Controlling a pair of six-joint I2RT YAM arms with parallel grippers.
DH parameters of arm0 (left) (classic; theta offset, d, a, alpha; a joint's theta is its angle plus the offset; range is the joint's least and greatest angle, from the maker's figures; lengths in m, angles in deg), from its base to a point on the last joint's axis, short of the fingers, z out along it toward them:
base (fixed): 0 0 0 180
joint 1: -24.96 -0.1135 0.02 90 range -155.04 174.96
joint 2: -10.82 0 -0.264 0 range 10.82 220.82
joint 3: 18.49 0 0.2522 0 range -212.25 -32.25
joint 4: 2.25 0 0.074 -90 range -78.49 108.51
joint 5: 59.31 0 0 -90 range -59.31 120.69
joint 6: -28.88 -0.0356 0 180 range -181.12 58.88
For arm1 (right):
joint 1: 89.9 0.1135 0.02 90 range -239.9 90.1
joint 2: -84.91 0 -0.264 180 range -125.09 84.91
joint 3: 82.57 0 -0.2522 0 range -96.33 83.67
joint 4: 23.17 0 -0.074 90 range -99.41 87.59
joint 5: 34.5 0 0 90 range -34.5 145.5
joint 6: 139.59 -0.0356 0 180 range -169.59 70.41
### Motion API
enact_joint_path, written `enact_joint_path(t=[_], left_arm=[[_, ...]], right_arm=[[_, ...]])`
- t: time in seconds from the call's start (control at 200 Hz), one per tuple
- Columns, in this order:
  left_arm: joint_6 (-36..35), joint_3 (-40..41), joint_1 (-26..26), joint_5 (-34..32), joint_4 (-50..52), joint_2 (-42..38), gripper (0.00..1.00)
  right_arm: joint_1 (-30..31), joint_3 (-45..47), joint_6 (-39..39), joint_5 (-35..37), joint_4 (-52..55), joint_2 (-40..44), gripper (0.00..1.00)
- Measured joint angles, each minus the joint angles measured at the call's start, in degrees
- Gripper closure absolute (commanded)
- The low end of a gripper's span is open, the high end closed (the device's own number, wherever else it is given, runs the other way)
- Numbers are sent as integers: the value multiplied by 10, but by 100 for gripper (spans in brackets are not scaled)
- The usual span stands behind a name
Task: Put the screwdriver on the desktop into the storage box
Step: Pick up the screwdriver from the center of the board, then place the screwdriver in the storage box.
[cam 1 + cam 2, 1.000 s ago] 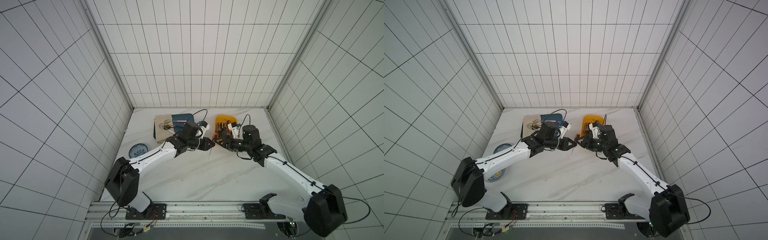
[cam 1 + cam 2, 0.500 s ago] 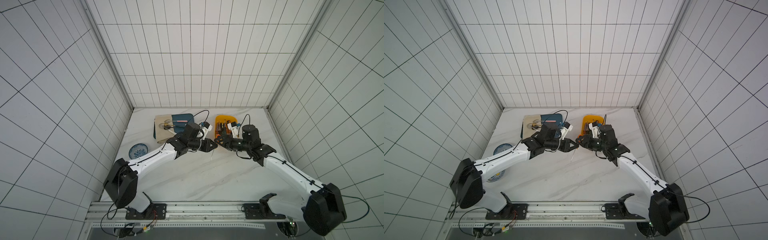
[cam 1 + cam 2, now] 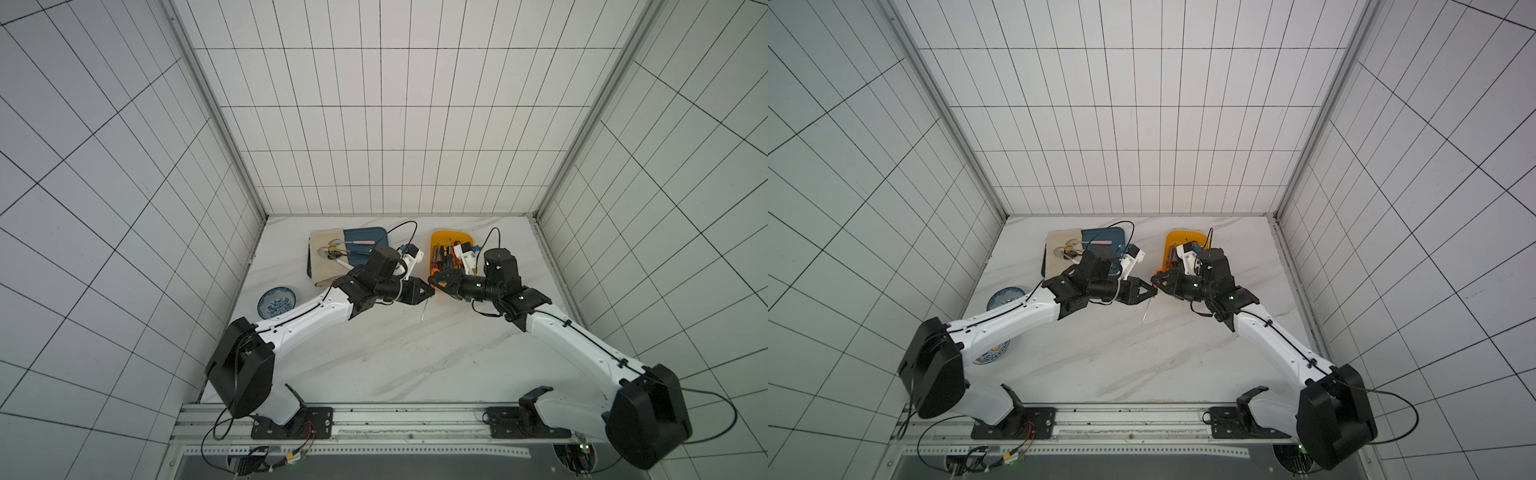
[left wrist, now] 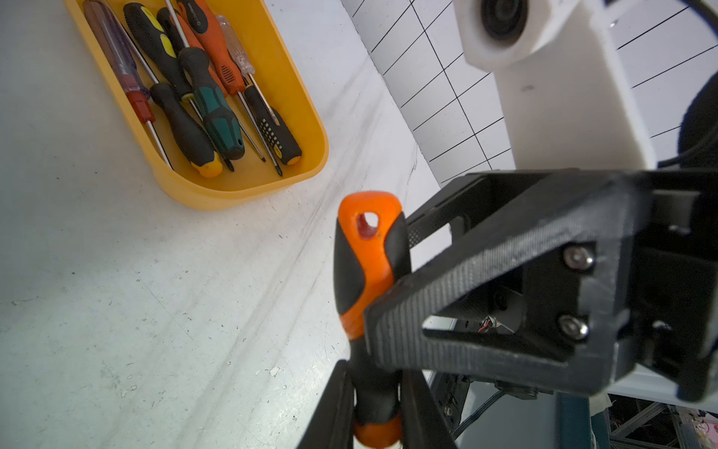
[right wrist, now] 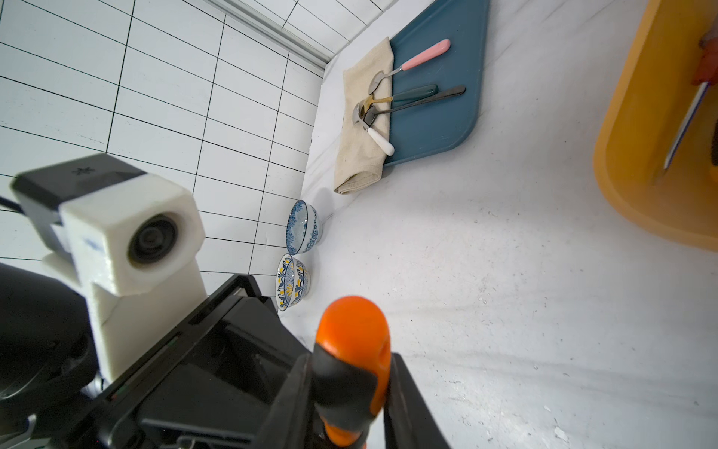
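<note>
Top views: left gripper [image 3: 428, 291] and right gripper [image 3: 436, 284] met over the bench [image 3: 395, 353], both on one screwdriver [image 3: 423, 309], just on the near side of the yellow box [image 3: 434, 245], outside it.
Left wrist: left fingers [image 4: 334, 408] pinched the lower handle.
Right wrist: right fingers [image 5: 408, 396] pressed against the upper handle.

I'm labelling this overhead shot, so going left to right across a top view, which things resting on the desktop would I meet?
blue patterned bowl → dark blue tray → storage box
</note>
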Motion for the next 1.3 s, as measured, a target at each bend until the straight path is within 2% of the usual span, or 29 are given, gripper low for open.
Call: enact_joint_path(t=[0.045,0.09,0.295,0.54,0.849,1.089,1.299], left_arm=[[0,1,0,-2,0,0,74],[0,2,0,-7,0,-1,68],[12,22,-7,-29,1,-26,59],[41,91,-45,-59,7,-103,58],[57,168,-62,-100,51,-231,57],[80,224,-69,-128,87,-323,54],[98,263,-69,-131,103,-369,52]], right_arm=[[0,0,0,0,0,-1,86],[0,0,1,0,0,-2,86],[-3,-24,7,14,18,-15,87],[-30,-52,24,30,63,-44,87],[-86,-133,63,58,129,-119,87],[-115,-243,95,108,197,-221,87],[-126,-355,115,150,239,-320,87]])
